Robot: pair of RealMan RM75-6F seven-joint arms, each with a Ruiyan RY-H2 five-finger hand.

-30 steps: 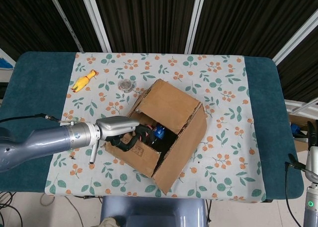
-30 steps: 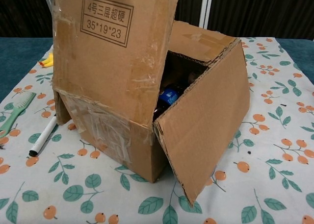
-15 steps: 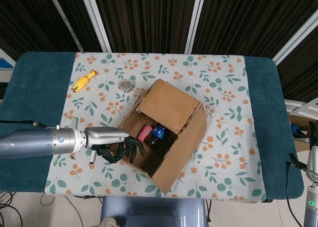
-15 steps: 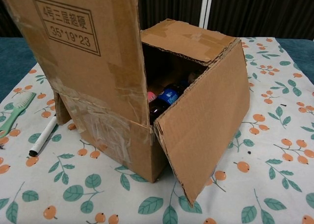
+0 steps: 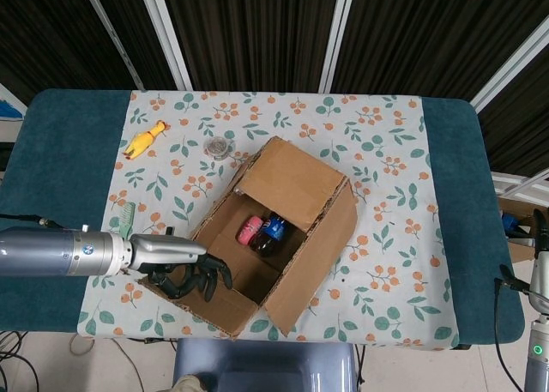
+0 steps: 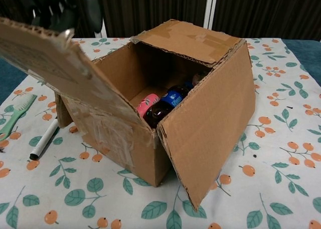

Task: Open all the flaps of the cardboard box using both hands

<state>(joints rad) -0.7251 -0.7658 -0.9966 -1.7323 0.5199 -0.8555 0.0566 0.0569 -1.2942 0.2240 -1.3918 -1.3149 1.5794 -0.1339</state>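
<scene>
We see the bench (image 5: 64, 152), teal at its left and right ends, with a white cloth (image 5: 386, 152) printed with oranges and leaves spread over its middle. The cardboard box (image 5: 283, 229) sits turned at an angle in the middle of the cloth, its top open. Its near-left flap (image 6: 50, 63) is folded outward and slopes up away from the opening; the far flap (image 6: 188, 36) lies tilted over the far part of the opening, and the right flap (image 6: 210, 124) hangs down outside the right wall, its low corner near the cloth. Our left arm (image 5: 51, 253) reaches in from the left, and the left hand (image 5: 184, 272) rests on the near-left flap with its dark fingers (image 5: 210, 276) against the flap's inner face, pushing it open. The right hand is beside the right end of the bench. Inside the box lie a dark bottle with a blue label (image 5: 273, 231) and a pink bottle (image 5: 250, 231) side by side. On the cloth left of the box lie a green comb (image 6: 15, 116) and a white marker (image 6: 44, 139). Far left sits a yellow rubber chicken (image 5: 144, 141), and a small round glass dish (image 5: 220, 146) stands just beyond the box
</scene>
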